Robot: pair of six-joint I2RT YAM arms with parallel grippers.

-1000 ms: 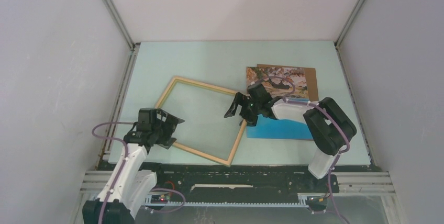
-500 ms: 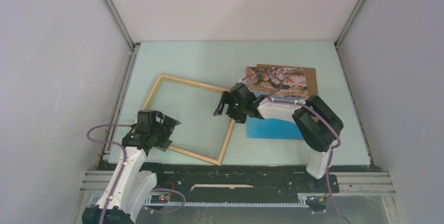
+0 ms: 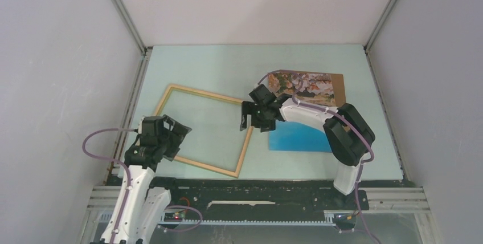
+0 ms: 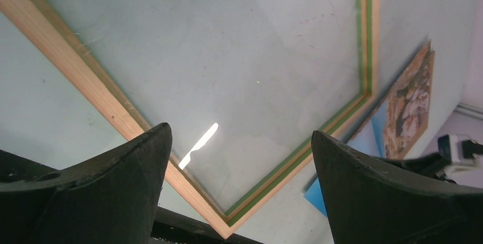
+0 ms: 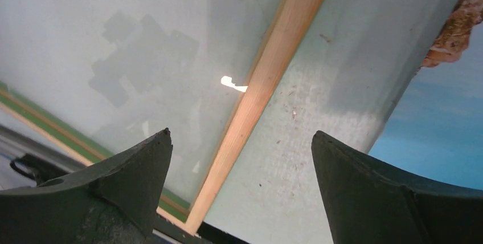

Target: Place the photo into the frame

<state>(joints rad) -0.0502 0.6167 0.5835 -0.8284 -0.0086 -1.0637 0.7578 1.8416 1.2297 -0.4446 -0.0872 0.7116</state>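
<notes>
My frame [image 3: 205, 94] now lies further left on the worktop [image 3: 228, 64] than a second ago. Its right rail has drawn away from the photo [image 3: 299, 138], and a strip of bare worktop shows between them. My right gripper's fingertips have hardly moved. My left gripper [image 3: 176, 135] has pulled back left, towards my base. My right arm hides less of the photo's rocks.

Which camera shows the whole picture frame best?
The top external view: it shows the frame almost whole, all four sides, with only two corners under the pincers. The left wrist view catches parts of three rails, cut off at the edges. The right wrist view shows mostly one stretch of pale rail.
</notes>
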